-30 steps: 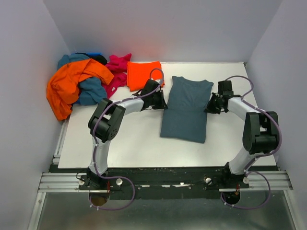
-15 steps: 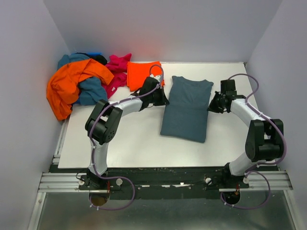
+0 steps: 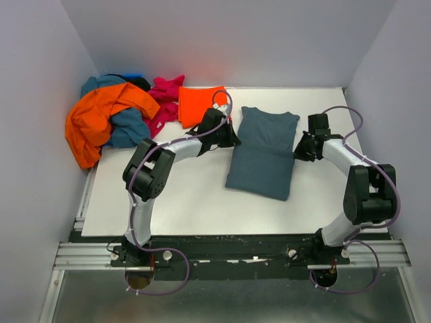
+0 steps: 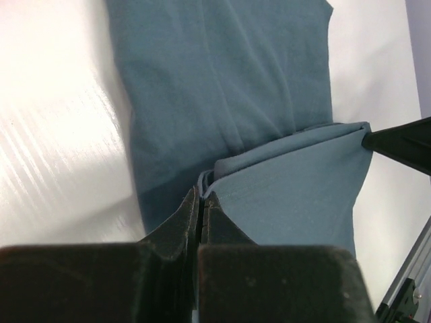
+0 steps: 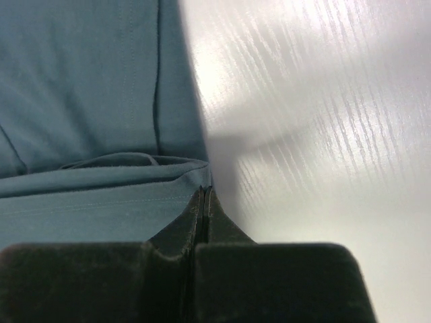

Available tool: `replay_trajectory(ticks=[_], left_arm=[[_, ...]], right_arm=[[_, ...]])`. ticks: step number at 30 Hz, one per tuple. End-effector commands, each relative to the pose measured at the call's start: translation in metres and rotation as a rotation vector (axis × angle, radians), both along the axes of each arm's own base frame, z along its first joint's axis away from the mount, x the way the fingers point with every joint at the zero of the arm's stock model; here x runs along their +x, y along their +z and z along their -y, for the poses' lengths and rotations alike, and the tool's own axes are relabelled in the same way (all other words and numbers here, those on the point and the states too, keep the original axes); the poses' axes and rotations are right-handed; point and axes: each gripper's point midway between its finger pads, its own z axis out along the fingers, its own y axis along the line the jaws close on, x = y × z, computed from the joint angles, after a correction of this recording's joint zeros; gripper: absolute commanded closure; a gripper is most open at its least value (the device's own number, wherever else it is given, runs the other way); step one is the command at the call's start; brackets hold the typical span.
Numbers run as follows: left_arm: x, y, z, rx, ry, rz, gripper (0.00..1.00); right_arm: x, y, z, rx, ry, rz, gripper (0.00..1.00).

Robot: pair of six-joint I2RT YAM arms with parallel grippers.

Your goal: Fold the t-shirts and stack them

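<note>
A slate blue-grey t-shirt (image 3: 259, 161) lies flat in the middle of the table with its collar toward the far side. My left gripper (image 3: 234, 139) is shut on its left edge and my right gripper (image 3: 297, 152) is shut on its right edge. A fold of the cloth is stretched between them. The left wrist view has my left gripper (image 4: 202, 195) pinching a doubled cloth edge (image 4: 289, 182). In the right wrist view my right gripper (image 5: 204, 192) pinches the shirt's corner (image 5: 101, 202). A folded orange-red t-shirt (image 3: 199, 104) lies at the back.
A heap of loose shirts sits at the back left, partly off the table: orange (image 3: 97, 121), teal (image 3: 129, 128), magenta (image 3: 165, 94) and a bit of blue (image 3: 135, 76). The white table (image 3: 182, 195) has walls on three sides.
My left gripper has edged slightly right and away from me. The right arm's elbow has swung outward. Both stay shut on the shirt, whose outline has barely changed.
</note>
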Motion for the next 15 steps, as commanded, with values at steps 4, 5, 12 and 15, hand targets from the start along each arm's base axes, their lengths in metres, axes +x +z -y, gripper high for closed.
replay_trajectory(ticks=[4, 5, 12, 15], left_arm=[[0.014, -0.033, 0.009, 0.018, -0.008, -0.026, 0.9], [0.014, -0.033, 0.009, 0.017, -0.01, -0.034, 0.87], [0.012, 0.002, -0.015, 0.089, 0.058, 0.032, 0.45], [0.008, 0.027, -0.021, 0.092, 0.064, 0.071, 0.39]], right_arm=[[0.018, -0.02, 0.008, -0.034, -0.053, -0.029, 0.99], [0.02, -0.022, 0.007, -0.028, -0.051, -0.035, 0.99], [0.019, 0.008, 0.004, -0.015, -0.036, 0.04, 0.69], [0.009, 0.024, 0.001, 0.002, -0.02, 0.073, 0.68]])
